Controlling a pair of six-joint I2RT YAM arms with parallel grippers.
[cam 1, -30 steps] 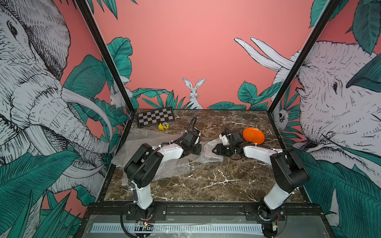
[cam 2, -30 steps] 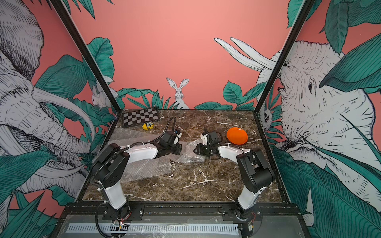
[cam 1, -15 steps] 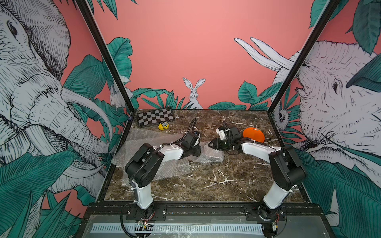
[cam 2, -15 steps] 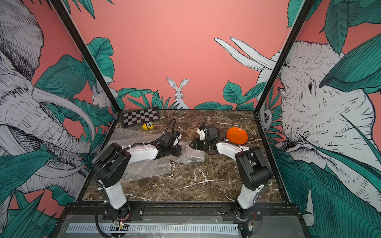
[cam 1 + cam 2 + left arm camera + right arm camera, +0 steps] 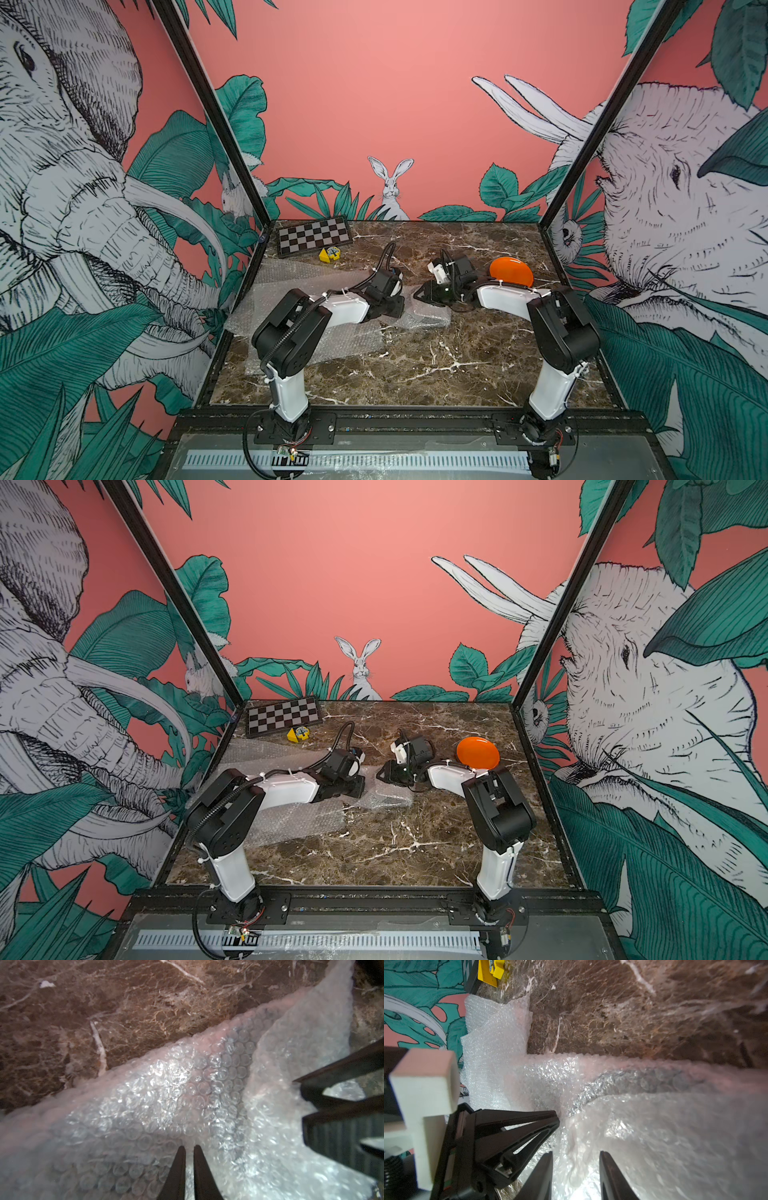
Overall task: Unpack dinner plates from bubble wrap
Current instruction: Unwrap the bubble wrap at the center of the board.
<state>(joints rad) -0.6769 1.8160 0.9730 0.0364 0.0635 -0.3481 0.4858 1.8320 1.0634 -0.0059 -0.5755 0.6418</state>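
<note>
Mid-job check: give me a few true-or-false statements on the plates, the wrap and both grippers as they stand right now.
1. The plain bright orange round plate lies bare on the brown marble table. True.
2. The left gripper is spread wide. False: its jaws are almost together, seemingly pinching the clear bubble wrap.
3. The right gripper is open, straddling the wrap. True.
4. The small yellow block sits on the orange plate. False: it lies beside the black-and-white checkered board, at the table's far left.
5. A dark red flowered plate lies uncovered on the table. False: the orange plate is the only bare one in view.
</note>
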